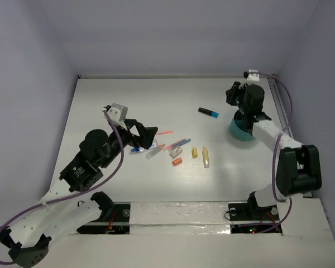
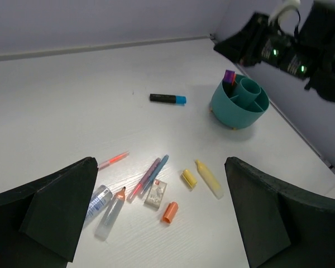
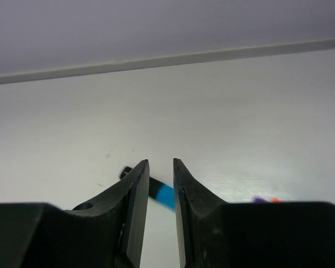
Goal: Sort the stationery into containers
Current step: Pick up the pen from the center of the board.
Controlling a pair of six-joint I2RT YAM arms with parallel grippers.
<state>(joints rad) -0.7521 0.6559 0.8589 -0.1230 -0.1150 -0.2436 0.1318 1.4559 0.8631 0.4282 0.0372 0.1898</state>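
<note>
Over the cup (image 1: 238,133) at far right, your right gripper (image 3: 161,162) hangs with jaws nearly together, nothing between them. 1 black-blue marker (image 1: 208,113) lies just left of the cup, ahead of those tips, its long axis nearly along their closing line, so turn the wrist. Your left gripper (image 1: 147,138), spread wide and empty, is farther off.

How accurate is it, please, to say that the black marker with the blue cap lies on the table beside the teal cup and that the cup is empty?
The teal cup is not empty: the left wrist view shows a purple marker standing in one compartment. The black marker with the blue cap does lie on the table beside it.
</note>
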